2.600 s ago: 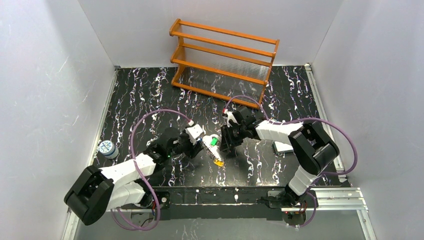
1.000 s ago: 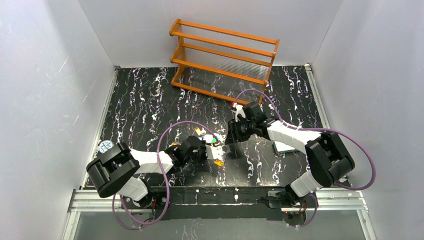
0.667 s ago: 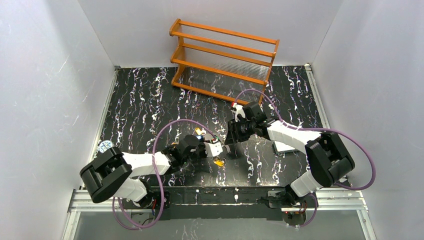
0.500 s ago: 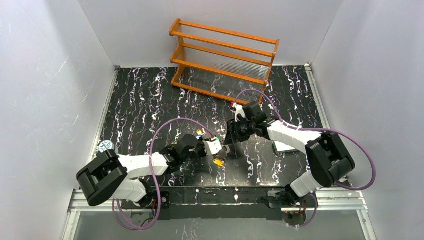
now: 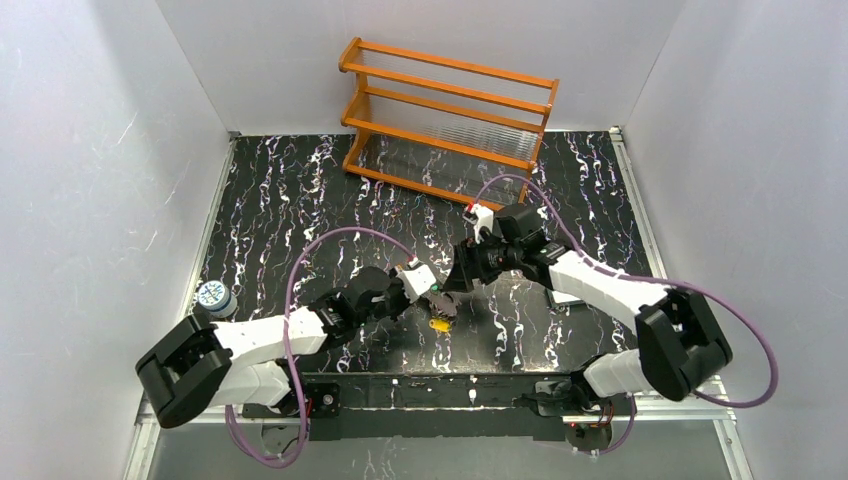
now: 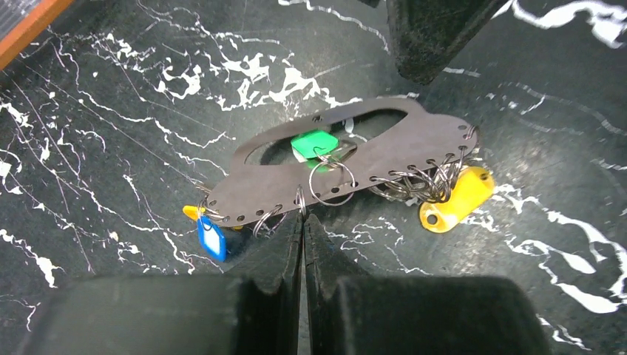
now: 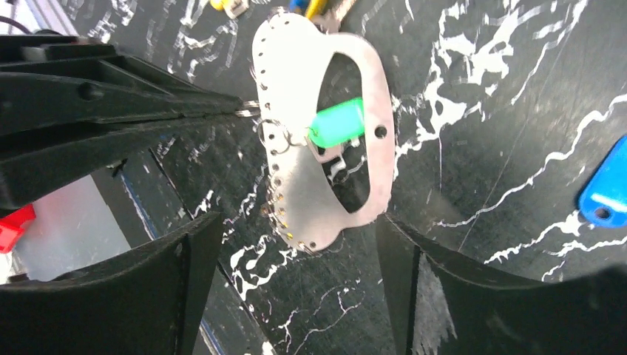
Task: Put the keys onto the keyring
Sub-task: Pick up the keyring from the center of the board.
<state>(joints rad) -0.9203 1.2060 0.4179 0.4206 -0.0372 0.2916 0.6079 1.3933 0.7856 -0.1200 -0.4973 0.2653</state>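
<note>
The keyring [image 6: 347, 155] is a flat grey oval plate with a hole-lined rim and small wire rings, held up above mid-table [image 5: 432, 292]. A green key [image 6: 314, 143] sits in its opening. A yellow key [image 6: 455, 200] hangs at one end, and a blue key [image 6: 211, 238] and an orange key [image 6: 194, 213] at the other. My left gripper [image 6: 302, 218] is shut, its tips pinching a small ring on the plate's near edge. My right gripper [image 7: 296, 288] is open, straddling the plate's end [image 7: 318, 237] without touching it. Another blue key [image 7: 606, 188] lies apart on the table.
An orange wooden rack [image 5: 445, 125] stands at the back. A round blue-and-white disc [image 5: 213, 296] sits by the left wall. A flat white piece [image 5: 565, 295] lies under my right arm. Purple cables [image 5: 330, 240] loop over both arms.
My right gripper has opened wider and drawn slightly back from the keyring. My left gripper has shut at the plate's edge.
</note>
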